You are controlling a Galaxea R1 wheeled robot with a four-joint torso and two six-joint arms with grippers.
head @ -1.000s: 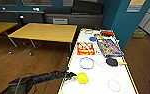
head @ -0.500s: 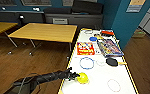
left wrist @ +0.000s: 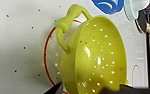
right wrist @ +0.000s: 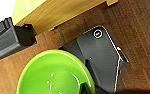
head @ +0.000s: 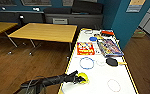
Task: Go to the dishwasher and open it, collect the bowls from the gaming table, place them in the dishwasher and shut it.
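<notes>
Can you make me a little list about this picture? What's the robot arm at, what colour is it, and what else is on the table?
Arm: left gripper at the yellow strainer bowl
Bowl: yellow-green, little holes, loop handle, tilted
Under it: red ring drawn on the gaming table
Also on the table: blue ring, red game board, black paddle
Right wrist view: green bowl above a wooden floor
Nearby: wooden table

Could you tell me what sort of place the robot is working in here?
Probably an office break or games room: a long white table strewn with colourful game boards, wooden dining tables, and dark sofas behind.
</notes>
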